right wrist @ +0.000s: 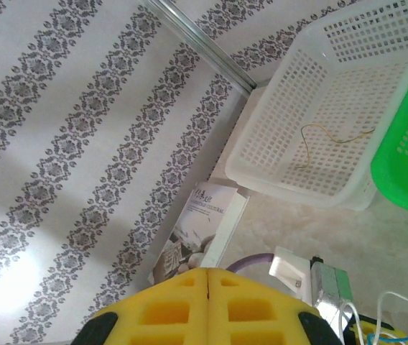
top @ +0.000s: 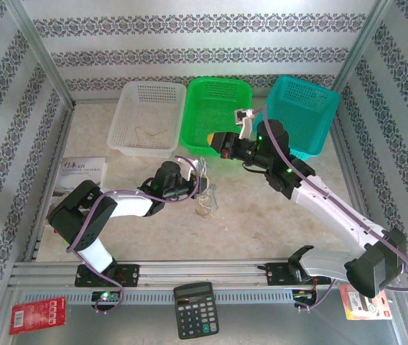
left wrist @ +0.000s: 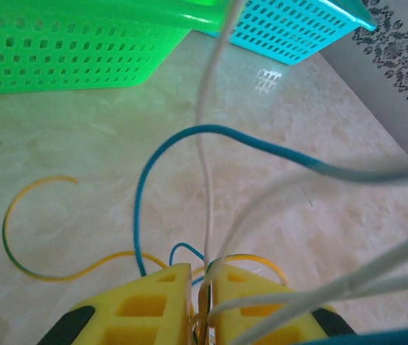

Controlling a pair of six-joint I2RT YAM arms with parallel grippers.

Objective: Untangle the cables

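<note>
Cables [top: 207, 198]: lying midway on the worktop [top: 261, 230], apart from the green basket [top: 215, 115] and its neighbours lining the far edge; bare surface opening toward the near rail [top: 204, 269]. Left fingers [left wrist: 179, 295] pinching several strands. Right fingers [right wrist: 193, 302] pressing together, empty, hovering at that basket's front. Strand crossings blurring near the left lens, hard to trace.

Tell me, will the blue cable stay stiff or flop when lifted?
Probably springy, not limp: the blue cable holds an arch by itself. Likely light, being so thin. It may slip, since the left gripper pinches several cables together.
</note>
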